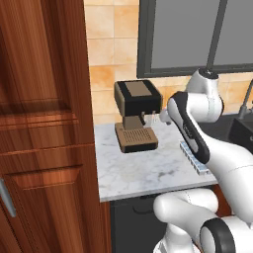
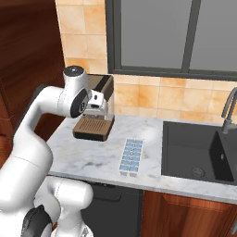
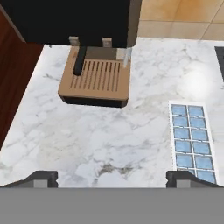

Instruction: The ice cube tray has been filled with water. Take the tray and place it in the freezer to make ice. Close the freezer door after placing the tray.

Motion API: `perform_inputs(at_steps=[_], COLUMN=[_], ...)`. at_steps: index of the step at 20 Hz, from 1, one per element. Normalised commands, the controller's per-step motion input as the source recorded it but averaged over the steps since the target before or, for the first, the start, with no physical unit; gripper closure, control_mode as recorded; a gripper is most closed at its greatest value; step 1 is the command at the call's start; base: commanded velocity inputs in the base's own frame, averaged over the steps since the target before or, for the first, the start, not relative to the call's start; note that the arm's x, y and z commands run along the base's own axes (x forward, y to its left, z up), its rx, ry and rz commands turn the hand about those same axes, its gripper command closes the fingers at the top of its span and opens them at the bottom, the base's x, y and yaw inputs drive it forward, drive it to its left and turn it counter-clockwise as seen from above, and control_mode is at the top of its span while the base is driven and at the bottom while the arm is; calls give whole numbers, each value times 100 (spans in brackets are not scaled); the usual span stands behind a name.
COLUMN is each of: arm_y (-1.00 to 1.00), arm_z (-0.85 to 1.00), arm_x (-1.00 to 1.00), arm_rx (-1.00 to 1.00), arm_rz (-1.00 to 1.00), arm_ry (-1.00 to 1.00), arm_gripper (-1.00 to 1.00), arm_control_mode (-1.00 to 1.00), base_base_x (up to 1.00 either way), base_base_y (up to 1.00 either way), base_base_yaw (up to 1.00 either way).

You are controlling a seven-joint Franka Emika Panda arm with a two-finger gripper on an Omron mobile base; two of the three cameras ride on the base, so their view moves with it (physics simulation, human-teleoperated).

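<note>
Nearest the robot, the ice cube tray [image 2: 131, 157] lies flat on the marble table [image 2: 83, 157], close to the front edge and just left of the dark sink [image 2: 194, 152]. Nothing holds it. Its cells show pale blue water [image 3: 190, 138] across the grid, so the filling looks done, but the tray has not been picked up. By that reading the task is at its very start: the grasp, the carry to the freezer, the placing inside and the shutting of the door all remain.

The tray is a narrow rectangle, two cells wide. Its long axis runs front to back, from the table's front edge toward the tiled wall, roughly square to that edge with perhaps a slight lean. In the hand view it lies on the right, reaching down to the right fingertip, with the long side running up the picture.

Above the table hangs the gripper [image 3: 112, 177], its fingers [image 3: 41, 177] spread wide apart with only bare marble between them. It hovers well clear of the surface and off to the tray's left, so it would likely need to shift right and come down before closing across the tray's short width.

Farther back, a brown and black coffee machine [image 2: 95, 122] stands against the wall. Behind it are the orange tiles and a window [image 2: 171, 34].
</note>
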Motion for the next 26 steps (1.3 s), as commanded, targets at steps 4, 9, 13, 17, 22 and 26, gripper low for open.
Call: perform_inputs(at_steps=[4, 9, 13, 17, 22, 26], arm_y=[-39, -53, -69, -86, -57, -26], arm_z=[-10, -24, -38, -30, -14, -1], arm_x=[-5, -1, 1, 3, 4, 3], arm_rx=[-6, -11, -13, -1, 1, 8], arm_rz=[-1, -7, -15, -10, -5, -1], arm_ry=[1, 2, 2, 0, 0, 0], arm_gripper=[-100, -100, -100, -100, -100, -100], arm_control_mode=[-100, -100, -100, -100, -100, -100], base_base_x=[0, 0, 0, 0, 0, 0], base_base_y=[0, 0, 0, 0, 0, 0], base_base_yaw=[0, 0, 0, 0, 0, 0])
